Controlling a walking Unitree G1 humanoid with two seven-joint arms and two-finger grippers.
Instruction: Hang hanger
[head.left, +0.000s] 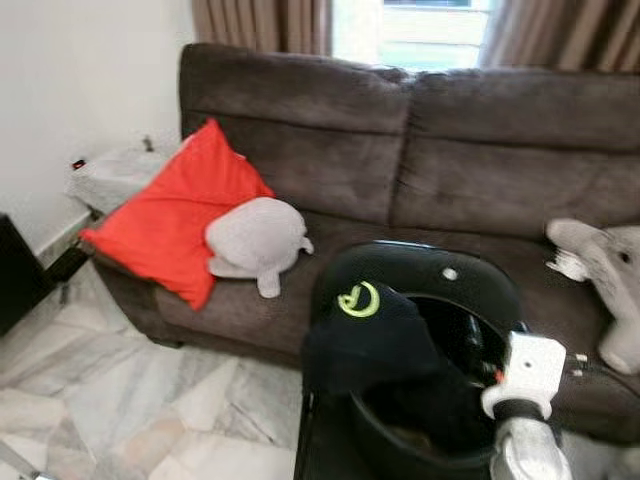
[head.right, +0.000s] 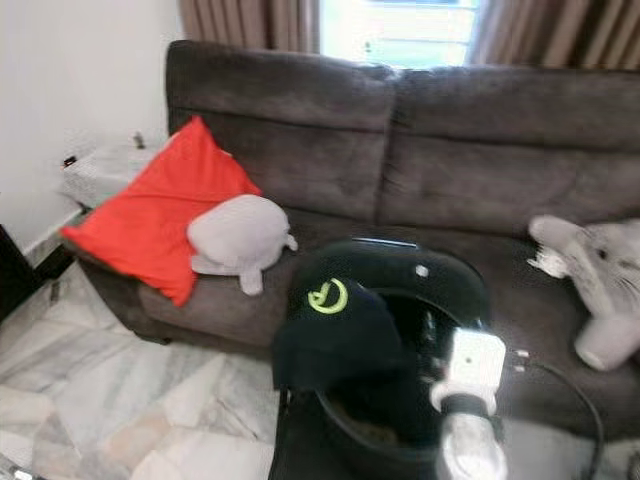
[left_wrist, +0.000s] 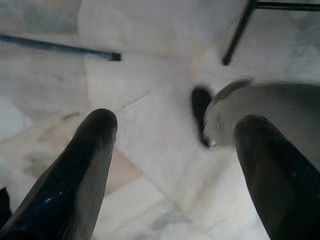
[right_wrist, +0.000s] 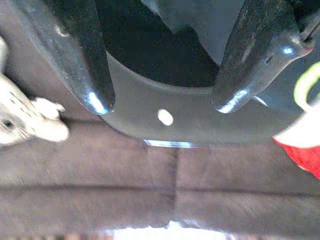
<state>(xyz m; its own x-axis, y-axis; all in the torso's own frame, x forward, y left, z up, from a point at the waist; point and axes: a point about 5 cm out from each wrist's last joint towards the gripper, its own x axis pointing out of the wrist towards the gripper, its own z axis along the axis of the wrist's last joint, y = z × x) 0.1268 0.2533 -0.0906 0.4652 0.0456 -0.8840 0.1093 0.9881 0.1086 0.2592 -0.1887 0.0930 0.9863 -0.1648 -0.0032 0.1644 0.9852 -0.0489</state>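
A round black basket (head.left: 420, 262) stands on a black chair in front of the sofa. A black garment with a neon green logo (head.left: 375, 335) is draped over its near left rim. My right arm, with its white wrist (head.left: 527, 372), reaches in over the basket's right side. In the right wrist view my right gripper (right_wrist: 162, 102) is open, with nothing between its fingers; the basket's dark hollow and far rim (right_wrist: 195, 125) lie just past the tips. My left gripper (left_wrist: 175, 122) hangs open above the marble floor and holds nothing.
A brown sofa (head.left: 450, 150) fills the back, with a red cushion (head.left: 175, 220) and a grey plush toy (head.left: 255, 240) on the left and another plush (head.left: 610, 270) on the right. Marble floor (head.left: 120, 400) lies to the left. Thin black frame legs (left_wrist: 240, 30) stand near my left gripper.
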